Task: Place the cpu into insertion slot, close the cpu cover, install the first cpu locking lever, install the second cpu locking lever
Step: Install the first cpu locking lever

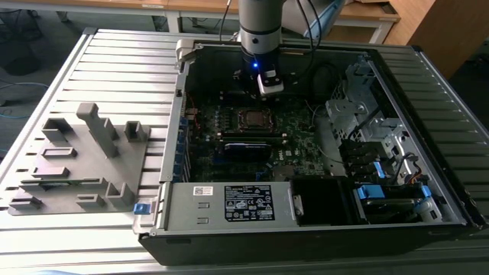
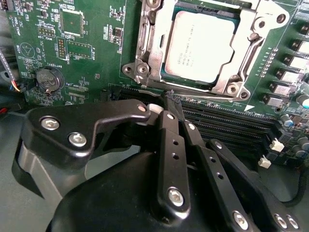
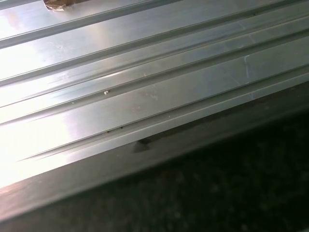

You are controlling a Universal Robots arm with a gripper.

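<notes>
The cpu (image 2: 200,46) lies flat in the insertion slot (image 1: 252,118), its pale metal face up. The silvery cpu cover (image 2: 155,46) is folded down around it like a frame, with the chip showing through its window. A thin wire locking lever (image 2: 203,94) runs along the socket edge nearest the gripper; I cannot tell whether it is latched. My gripper (image 2: 170,100) is shut, its black fingers (image 2: 171,145) pressed together with nothing seen between them. Its tip sits right at that socket edge. In the exterior view the gripper (image 1: 257,96) hangs inside the open computer case, just behind the socket.
Long black memory slots (image 2: 227,126) run beside the socket, and a coin battery (image 2: 48,79) sits on the green board. The case walls (image 1: 180,114), a power supply (image 1: 237,203) and drive bays (image 1: 382,189) surround the board. A grey parts fixture (image 1: 77,160) stands on the ribbed metal table (image 3: 145,72) at the exterior view's left.
</notes>
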